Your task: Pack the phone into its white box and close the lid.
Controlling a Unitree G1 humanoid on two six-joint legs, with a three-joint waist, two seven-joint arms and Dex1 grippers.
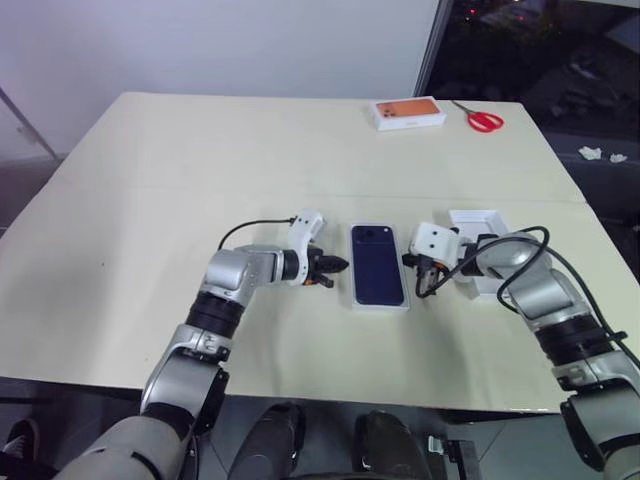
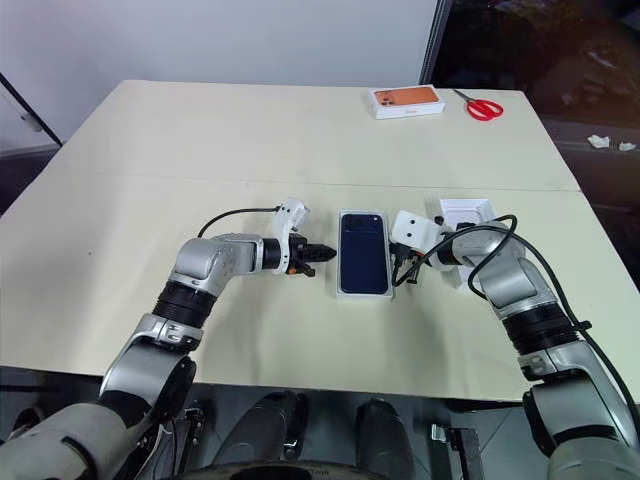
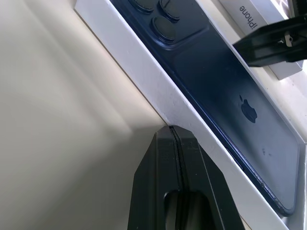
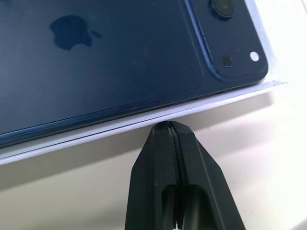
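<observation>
Phone [image 1: 378, 264] lying back-up in the white box [image 1: 379, 303] at mid-table, lid [image 1: 478, 228] parked just right of it; left gripper [image 1: 336, 266] and right gripper [image 1: 420, 272] flanking the box, fingers pressed together, empty, probably squaring it up; wrist views catching the tips right at the rim.

1. A pale cream table [image 1: 200, 180] fills the foreground, a faint seam crossing its top.
2. Behind it stands a plain white wall [image 1: 220, 40].
3. A dark window [image 1: 540, 40] occupies the far right corner.
4. Grey floor [image 1: 20, 185] shows beside the table.
</observation>
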